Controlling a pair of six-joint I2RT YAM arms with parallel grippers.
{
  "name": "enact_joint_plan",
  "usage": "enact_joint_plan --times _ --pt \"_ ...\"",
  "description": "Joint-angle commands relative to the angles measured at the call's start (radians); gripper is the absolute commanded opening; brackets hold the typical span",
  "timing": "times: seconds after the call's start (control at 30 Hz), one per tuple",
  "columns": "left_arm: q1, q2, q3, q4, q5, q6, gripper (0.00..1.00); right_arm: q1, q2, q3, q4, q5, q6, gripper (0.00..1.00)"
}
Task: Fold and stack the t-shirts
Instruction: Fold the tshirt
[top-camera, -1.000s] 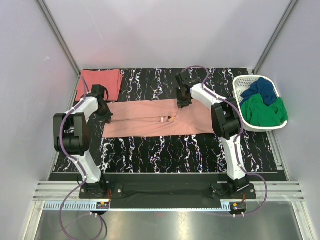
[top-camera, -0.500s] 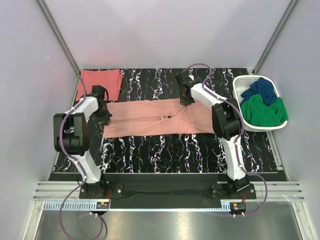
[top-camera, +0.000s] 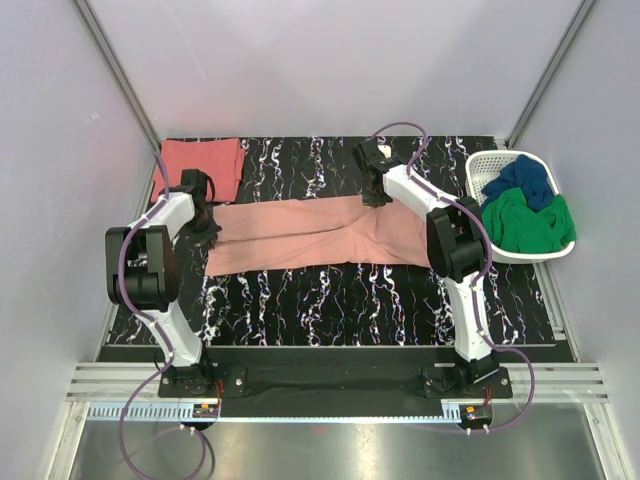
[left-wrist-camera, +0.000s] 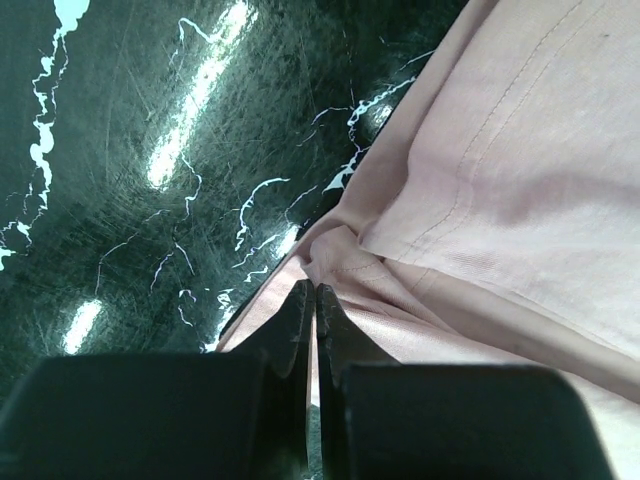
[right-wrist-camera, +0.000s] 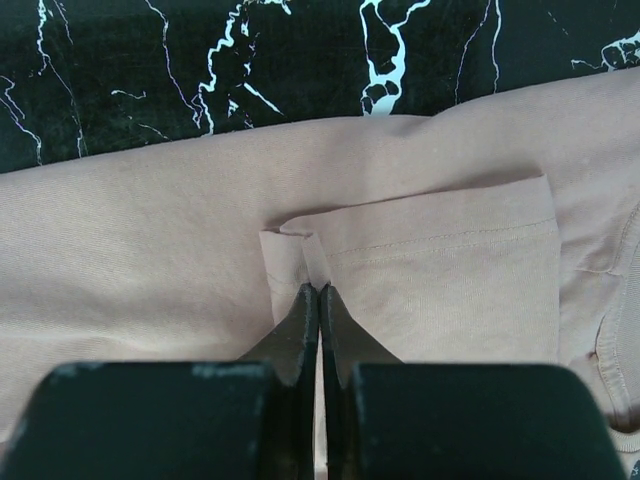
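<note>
Pale salmon-pink t-shirt (top-camera: 300, 235) lies flat across the middle of the black, white-veined worktop (top-camera: 330, 300). It is folded lengthwise into a long band running left to right, and its near edge sits well back from the arm bases.

At the band's left end the left gripper (left-wrist-camera: 310, 295) is down on the cloth with its fingers pressed together. They pinch a thin bunched edge of the shirt where it meets the bare worktop, and a hemmed, double-stitched layer lies just beyond the tips.

Farther back, on the far long edge right of centre, the right gripper (right-wrist-camera: 311, 292) is also closed tight. It nips a small raised crease of the same shirt beside a folded-over hemmed flap.

Beyond the left end, in the far left corner of the worktop, the coral-red t-shirt (top-camera: 200, 165) rests folded into a neat rectangle, apart from the pink one. At the far right a white basket (top-camera: 486, 163) holds a green cloth (top-camera: 525, 225) and a blue cloth (top-camera: 520, 180).
</note>
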Motion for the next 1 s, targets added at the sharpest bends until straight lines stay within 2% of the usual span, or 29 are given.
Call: enact_joint_plan --times 0.0,0.03,0.1,0.13,0.33,0.63,0.7,0.73,0.83,0.87,0.93,0.97 --pt "0.01 -0.009 0.05 0.003 -0.031 -0.015 0.0 0.008 -0.019 0.044 0.038 0.018 -0.007 0.02" --pt "0.01 -0.008 0.053 0.001 -0.031 -0.019 0.02 0.009 -0.016 0.046 0.055 0.006 -0.011 0.05" --pt "0.01 -0.008 0.057 -0.01 -0.043 -0.027 0.15 0.009 -0.005 0.044 0.076 -0.014 -0.027 0.07" --pt "0.01 -0.009 0.061 -0.013 -0.047 -0.027 0.16 0.009 -0.003 0.041 0.096 -0.034 -0.031 0.07" --pt "0.008 -0.005 0.076 -0.037 -0.074 -0.027 0.17 0.009 -0.002 0.027 0.153 -0.072 -0.09 0.03" --pt "0.01 0.017 0.08 -0.05 -0.089 -0.035 0.11 0.025 0.034 0.043 0.174 -0.108 -0.149 0.03" --pt "0.008 0.02 0.087 -0.054 -0.089 -0.035 0.11 0.031 0.038 0.041 0.17 -0.132 -0.157 0.09" --pt "0.01 0.024 0.092 -0.057 -0.09 -0.035 0.15 0.032 0.037 0.04 0.164 -0.134 -0.157 0.2" --pt "0.01 0.026 0.112 -0.076 -0.103 -0.033 0.22 0.035 0.008 0.021 0.153 -0.129 -0.151 0.41" --pt "0.01 0.024 0.121 -0.094 -0.11 -0.032 0.29 0.034 -0.027 0.018 0.147 -0.12 -0.148 0.52" --pt "0.01 0.015 0.148 -0.128 -0.145 -0.03 0.33 0.028 -0.06 0.038 0.083 -0.086 -0.131 0.58" --pt "0.01 -0.005 0.153 -0.134 -0.161 -0.03 0.38 0.022 -0.086 0.049 0.052 -0.082 -0.119 0.6"
